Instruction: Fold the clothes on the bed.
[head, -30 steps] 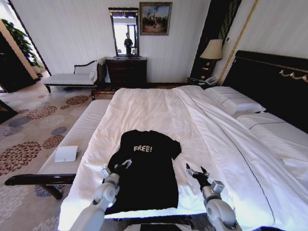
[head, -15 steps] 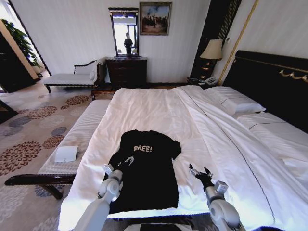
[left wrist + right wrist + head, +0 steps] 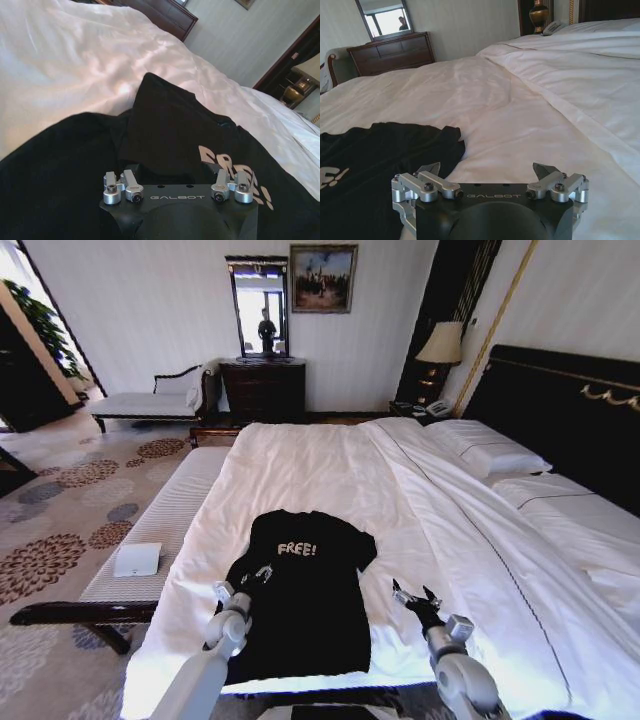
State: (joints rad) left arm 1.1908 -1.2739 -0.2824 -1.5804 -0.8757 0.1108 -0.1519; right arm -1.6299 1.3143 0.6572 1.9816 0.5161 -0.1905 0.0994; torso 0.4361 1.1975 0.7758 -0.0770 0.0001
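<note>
T-shirt [image 3: 165, 135] lettering partly behind left gripper [image 3: 172, 172], tiny mirror reflection — unreadable, headboard [image 3: 570, 420] cropped at edge

Bare sheet [image 3: 320, 475] open beyond T-shirt [image 3: 300, 590]; pillows [image 3: 490, 452] far right; bench [image 3: 160, 530] flanks left.

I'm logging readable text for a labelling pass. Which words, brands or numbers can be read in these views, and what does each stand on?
"FREE!" in white, on the chest of the black T-shirt lying on the bed; the wrist views show it cut off.
"GALBOT" on the body of the left hand, over the shirt.
"GALBOT" on the body of the right hand, over the white sheet beside the shirt.
The framed picture on the wall shows no readable text.
</note>
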